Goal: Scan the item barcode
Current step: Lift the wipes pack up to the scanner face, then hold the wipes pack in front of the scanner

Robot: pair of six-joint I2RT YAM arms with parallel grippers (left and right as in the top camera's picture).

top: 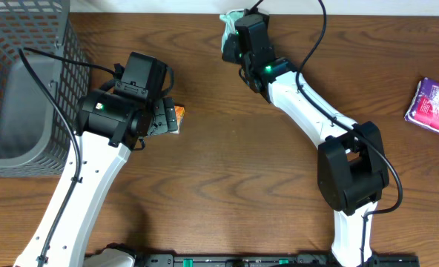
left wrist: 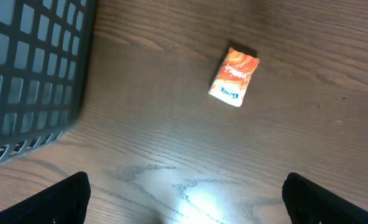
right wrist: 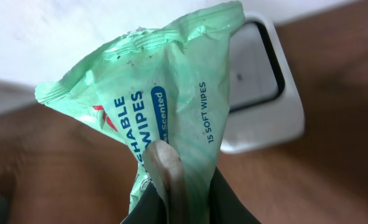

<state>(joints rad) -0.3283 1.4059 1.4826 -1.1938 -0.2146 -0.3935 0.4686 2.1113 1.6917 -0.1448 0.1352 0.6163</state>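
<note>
A green wipes pack (right wrist: 165,99), crumpled at its lower end, is pinched in the clenched right gripper (right wrist: 171,186) and rises above the fingertips. Just behind the pack stands a white box (right wrist: 277,124) with a dark window, likely the scanner. The pack covers the box's left side, though whether they touch is unclear. Well apart from the box, the left gripper (left wrist: 184,202) hangs released, fingers wide, over the wooden table (left wrist: 171,155), with an orange packet (left wrist: 234,77) lying ahead of it.
</note>
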